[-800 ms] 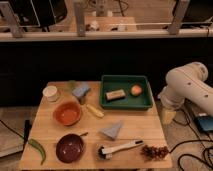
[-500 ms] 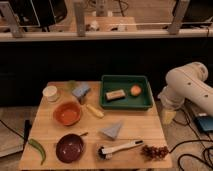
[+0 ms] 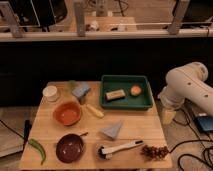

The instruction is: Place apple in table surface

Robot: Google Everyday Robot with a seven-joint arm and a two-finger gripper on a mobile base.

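The apple (image 3: 135, 90), small, round and orange-red, lies in the right part of the dark green tray (image 3: 126, 104) at the table's back right, next to a tan block (image 3: 115, 95). The light wooden table surface (image 3: 140, 127) fills the middle of the view. My white arm (image 3: 189, 87) stands to the right of the table. My gripper (image 3: 168, 116) hangs well above table height beside the table's right edge, below and to the right of the tray and apart from the apple.
On the table are an orange bowl (image 3: 67, 113), a dark purple bowl (image 3: 69, 148), a white cup (image 3: 50, 93), a blue sponge (image 3: 80, 91), a yellow elongated item (image 3: 94, 110), a grey folded cloth (image 3: 112, 130), a white brush (image 3: 119, 148), a dark red bunch (image 3: 154, 151) and a green chili (image 3: 37, 149).
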